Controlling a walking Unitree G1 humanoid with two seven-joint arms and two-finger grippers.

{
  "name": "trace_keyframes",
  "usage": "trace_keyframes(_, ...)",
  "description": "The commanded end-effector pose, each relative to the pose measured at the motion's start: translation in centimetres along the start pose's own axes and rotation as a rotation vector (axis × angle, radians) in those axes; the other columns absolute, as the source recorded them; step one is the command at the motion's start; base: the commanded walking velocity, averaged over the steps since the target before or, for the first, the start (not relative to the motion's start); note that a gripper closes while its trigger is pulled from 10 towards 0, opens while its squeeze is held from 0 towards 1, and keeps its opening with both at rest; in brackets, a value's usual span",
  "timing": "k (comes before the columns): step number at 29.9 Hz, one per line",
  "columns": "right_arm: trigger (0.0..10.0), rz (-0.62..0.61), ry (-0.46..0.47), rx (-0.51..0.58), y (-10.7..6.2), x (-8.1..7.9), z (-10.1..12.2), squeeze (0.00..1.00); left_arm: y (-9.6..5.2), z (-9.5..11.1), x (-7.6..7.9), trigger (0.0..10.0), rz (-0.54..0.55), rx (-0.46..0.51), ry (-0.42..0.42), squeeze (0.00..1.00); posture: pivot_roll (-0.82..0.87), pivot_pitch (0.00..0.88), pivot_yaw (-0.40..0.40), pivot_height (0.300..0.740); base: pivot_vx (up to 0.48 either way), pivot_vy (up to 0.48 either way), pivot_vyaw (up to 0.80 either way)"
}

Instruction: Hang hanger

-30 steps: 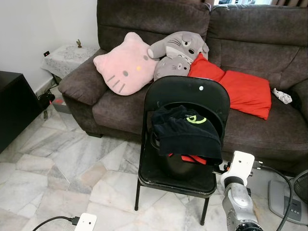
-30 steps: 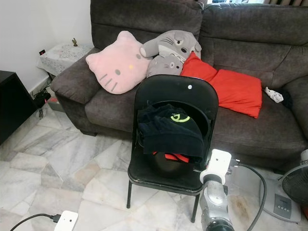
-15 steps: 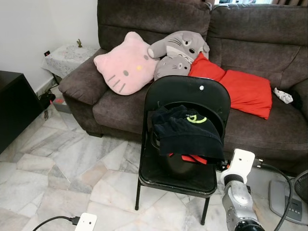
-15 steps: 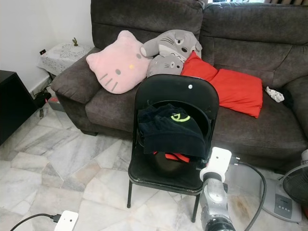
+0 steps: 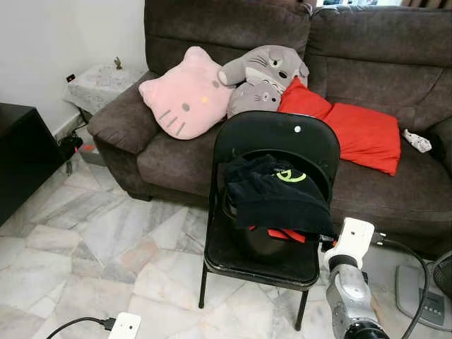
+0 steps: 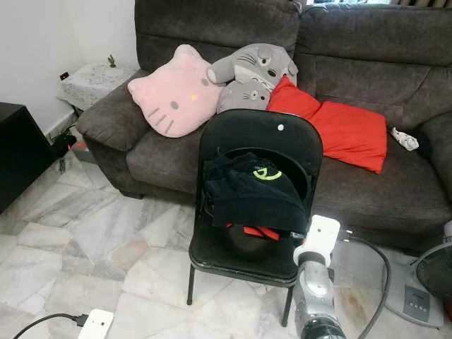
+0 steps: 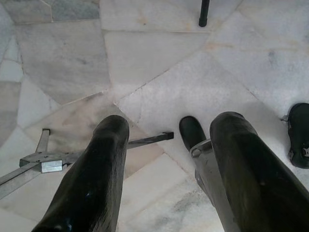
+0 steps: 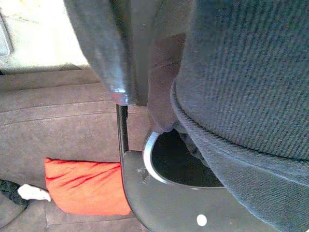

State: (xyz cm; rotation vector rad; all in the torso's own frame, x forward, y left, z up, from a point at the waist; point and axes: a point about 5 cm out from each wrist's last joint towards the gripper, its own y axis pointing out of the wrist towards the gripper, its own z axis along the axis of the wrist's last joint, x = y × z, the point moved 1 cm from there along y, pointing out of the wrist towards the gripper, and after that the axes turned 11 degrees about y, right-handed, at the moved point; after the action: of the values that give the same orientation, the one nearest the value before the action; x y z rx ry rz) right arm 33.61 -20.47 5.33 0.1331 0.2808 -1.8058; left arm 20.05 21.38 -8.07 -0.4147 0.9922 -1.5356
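Our right arm (image 5: 349,282) reaches forward and up at the lower right, wrist raised. Whether our right gripper's fingers are parted we cannot tell. Our left gripper (image 7: 166,164) hangs low, pointing down, its two black fingers spread apart.

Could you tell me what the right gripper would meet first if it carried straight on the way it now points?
Most likely the dark ribbed garment draped over the black bucket on the black folding metal chair; the right gripper is already pressed against the cloth in its wrist view. Beyond lies the chair's backrest, though depth is unclear.
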Motion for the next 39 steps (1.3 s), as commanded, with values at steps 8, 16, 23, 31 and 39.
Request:
trace_keyframes(8, 0.0, -0.009, 0.009, 0.006, 0.3, 0.0, 0.4, 0.00, -0.1, -0.5, 0.1, 10.0, -0.002, -0.027, 0.004, 0.00, -0.12, 0.062, 0.041, 0.740, 0.000, 0.000, 0.00)
trace_keyframes(16, 0.0, -0.008, -0.006, 0.030, 0.5, -0.1, 1.0, 0.00, 0.0, -0.5, 0.2, 10.0, -0.003, -0.029, 0.006, 0.00, -0.12, 0.061, 0.041, 0.740, 0.000, 0.000, 0.00)
trace_keyframes(23, 0.0, -0.003, -0.024, 0.064, 0.9, -0.4, 1.9, 0.00, -0.1, -0.6, 0.2, 10.0, -0.002, -0.033, 0.005, 0.00, -0.12, 0.060, 0.040, 0.740, 0.000, 0.000, 0.00)
trace_keyframes(31, 0.0, 0.019, -0.077, 0.131, 1.8, -1.1, 4.0, 0.00, -0.2, -1.0, 0.1, 10.0, -0.003, -0.039, 0.004, 0.00, -0.12, 0.058, 0.038, 0.740, 0.000, 0.000, 0.00)
trace_keyframes(39, 0.0, 0.082, -0.134, 0.218, 3.1, -2.5, 7.6, 0.00, -0.2, -1.0, 0.1, 10.0, -0.003, -0.040, 0.002, 0.00, -0.13, 0.057, 0.036, 0.740, 0.000, 0.000, 0.00)
